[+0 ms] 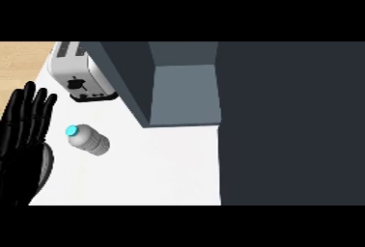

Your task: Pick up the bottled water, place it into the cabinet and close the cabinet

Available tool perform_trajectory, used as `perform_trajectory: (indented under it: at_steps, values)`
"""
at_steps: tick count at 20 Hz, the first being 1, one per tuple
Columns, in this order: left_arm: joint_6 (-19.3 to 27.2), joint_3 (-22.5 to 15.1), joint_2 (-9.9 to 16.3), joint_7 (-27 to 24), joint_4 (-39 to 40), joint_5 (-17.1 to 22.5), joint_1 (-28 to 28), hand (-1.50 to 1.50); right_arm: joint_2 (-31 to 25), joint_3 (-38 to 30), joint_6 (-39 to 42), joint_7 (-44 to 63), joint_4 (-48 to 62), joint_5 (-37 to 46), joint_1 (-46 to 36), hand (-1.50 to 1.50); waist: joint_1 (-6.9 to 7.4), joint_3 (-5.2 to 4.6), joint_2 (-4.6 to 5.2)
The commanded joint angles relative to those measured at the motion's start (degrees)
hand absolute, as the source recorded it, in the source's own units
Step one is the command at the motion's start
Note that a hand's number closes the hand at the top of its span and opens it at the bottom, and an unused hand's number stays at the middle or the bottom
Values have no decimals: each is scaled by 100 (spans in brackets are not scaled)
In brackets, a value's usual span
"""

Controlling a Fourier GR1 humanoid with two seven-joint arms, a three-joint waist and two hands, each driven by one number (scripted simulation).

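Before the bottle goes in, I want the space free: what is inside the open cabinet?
The cabinet shows only a bare grey floor and inner wall; nothing stands in the visible part. Its dark door covers everything to the right, so that part cannot be checked. The bottled water stands outside on the counter.

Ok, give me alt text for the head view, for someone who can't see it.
A water bottle with a blue cap stands on the white counter, untouched. The open left hand rests at the left edge; a toaster and an open cabinet are behind.
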Motion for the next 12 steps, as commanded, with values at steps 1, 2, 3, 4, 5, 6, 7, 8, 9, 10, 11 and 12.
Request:
perform_trajectory:
  at_steps: [1, 2, 3, 4, 5, 6, 7, 8, 9, 10, 11, 12]
  values:
    - [-579, 370, 308, -138, 541, 734, -538, -150, 82, 212, -71, 100, -191, 286, 176, -150, 140, -53, 13]
    - [-1074, 730, 705, -43, 432, 1379, -565, -150, 106, 251, -81, 239, -299, 226, 251, -150, 135, -56, 10]
    - [-1521, 699, 823, -237, 360, 1824, -327, -150, 186, 318, -78, -69, -112, 292, 283, -150, 171, -59, 9]
    - [-1945, 896, 985, -569, 717, 2252, -235, -150, 36, 226, 55, 173, -351, 94, 338, -150, 127, -74, 9]
    - [-2190, 876, 1116, -522, 784, 2466, -439, -150, 99, 358, 102, -11, -544, 144, 747, -150, 2, -71, -6]
    - [-2608, 920, 1277, -585, 786, 2861, -309, -150, 120, 430, 93, -88, -475, 253, 818, -150, 50, -77, -12]
    - [-2573, 550, 1045, 8, 1114, 3192, -189, -150, 99, 869, 542, 268, -406, -253, 582, -150, 92, -81, 38]
    - [-2868, 692, 1212, -13, 1372, 3520, -121, -150, 115, 921, 553, 248, -495, -261, 702, -150, 76, -78, 33]
    - [-3088, 855, 1453, 191, 1389, 3938, -111, -150, 155, 1050, 463, 525, -680, -188, 702, -150, 133, -75, 5]
    - [-3334, 1138, 1728, 213, 1623, 4299, -131, -150, 31, 981, 645, 469, -789, -378, 919, -150, 97, -66, 3]
    - [-3392, 1300, 1875, 306, 1758, 4603, -285, -150, 70, 1251, 616, 691, -1208, -286, 1059, -150, 73, -65, -12]
    - [-3799, 1508, 2191, 325, 1981, 5018, -202, -150, 66, 1131, 551, 793, -1195, -360, 883, -150, 136, -65, -1]
